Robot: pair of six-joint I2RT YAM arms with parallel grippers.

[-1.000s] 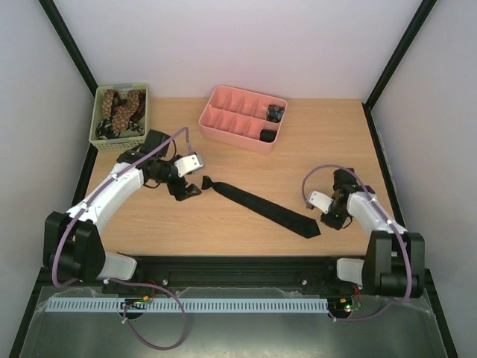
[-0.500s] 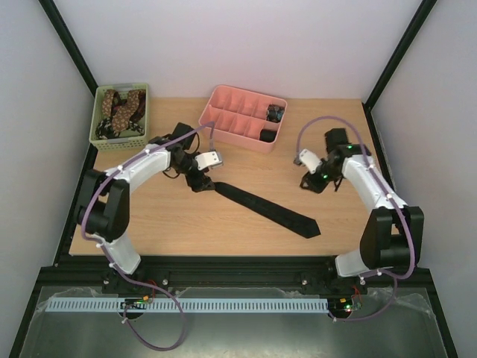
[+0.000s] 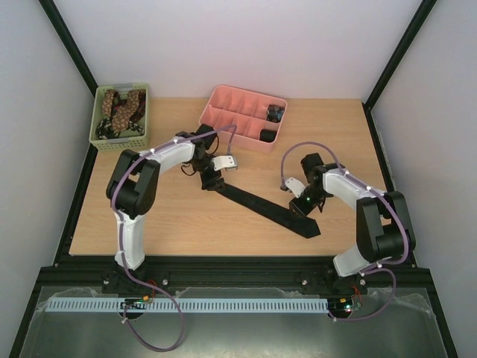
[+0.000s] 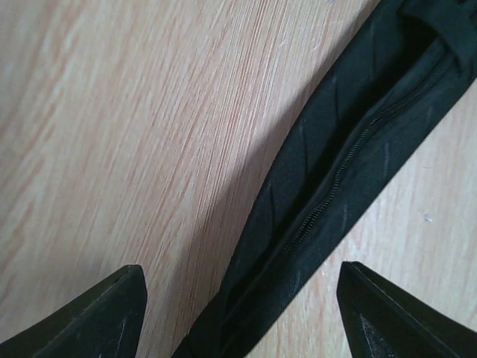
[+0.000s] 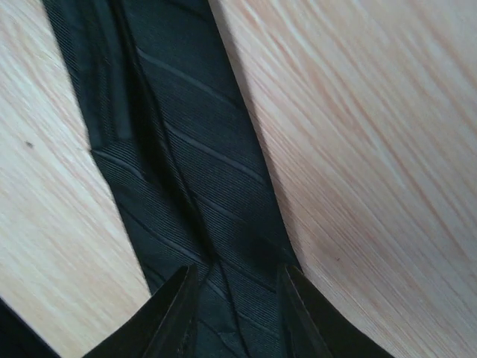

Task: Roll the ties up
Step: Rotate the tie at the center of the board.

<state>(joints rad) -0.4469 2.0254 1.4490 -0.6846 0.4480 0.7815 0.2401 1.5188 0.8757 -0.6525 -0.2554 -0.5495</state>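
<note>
Wooden table (image 3: 149, 216), with one black tie (image 3: 261, 207) lying flat and diagonal across its middle. Pink tray (image 3: 216, 123) at the rear holds rolled ties (image 3: 268, 135). Green basket (image 3: 118, 142) holds brown spotted ties (image 3: 119, 108). Left gripper (image 3: 211, 181) is spread wide astride the tie's narrow end. Right gripper (image 3: 300, 205) is narrowly parted on the wide end; whether it pinches the cloth cannot be told.

A black tie (image 3: 261, 209) lies unrolled and flat on the bench (image 3: 149, 216). It runs diagonally from its narrow end at centre-left to its wide pointed end at front right, seamed back up. Brown spotted ties (image 3: 119, 108) are heaped in the green basket (image 3: 118, 142). Two dark rolled coils (image 3: 267, 135) sit in the pink tray's (image 3: 231, 138) right-hand compartments.
</note>
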